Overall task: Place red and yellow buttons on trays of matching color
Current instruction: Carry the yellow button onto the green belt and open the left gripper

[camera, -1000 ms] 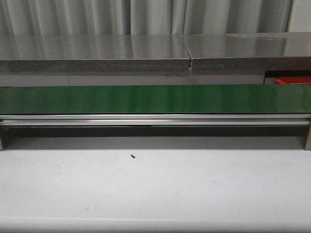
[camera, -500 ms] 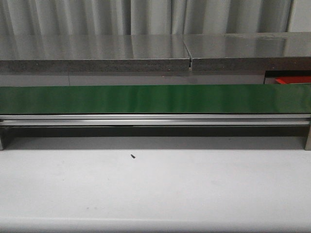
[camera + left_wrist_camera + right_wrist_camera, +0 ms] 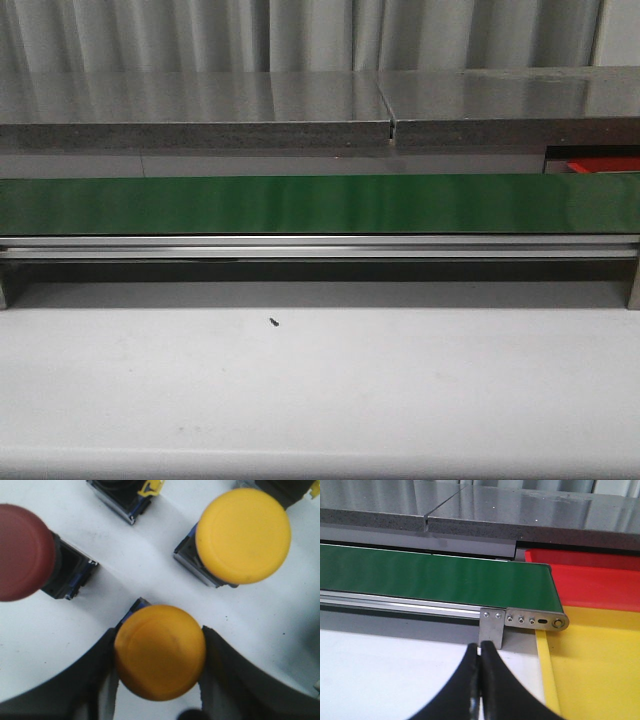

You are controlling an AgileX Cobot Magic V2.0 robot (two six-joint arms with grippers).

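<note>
The left gripper (image 3: 160,670) clenches a smooth domed yellow-capped button (image 3: 160,651) on the white surface (image 3: 150,555) (base mostly hidden); the right gripper (image 3: 481,680) is pressed closed, empty, near the glossy yellow tray (image 3: 590,670).

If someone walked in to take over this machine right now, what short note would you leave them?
Left gripper: fingers hug a yellow button on the white surface, seemingly not lifted yet.
Right gripper: shut, empty, hanging by the green conveyor belt.
Nearby: a second yellow button, a red button, another partly visible.
Red tray and yellow tray: no buttons in their visible parts.
Left: apparently all the sorting.
</note>
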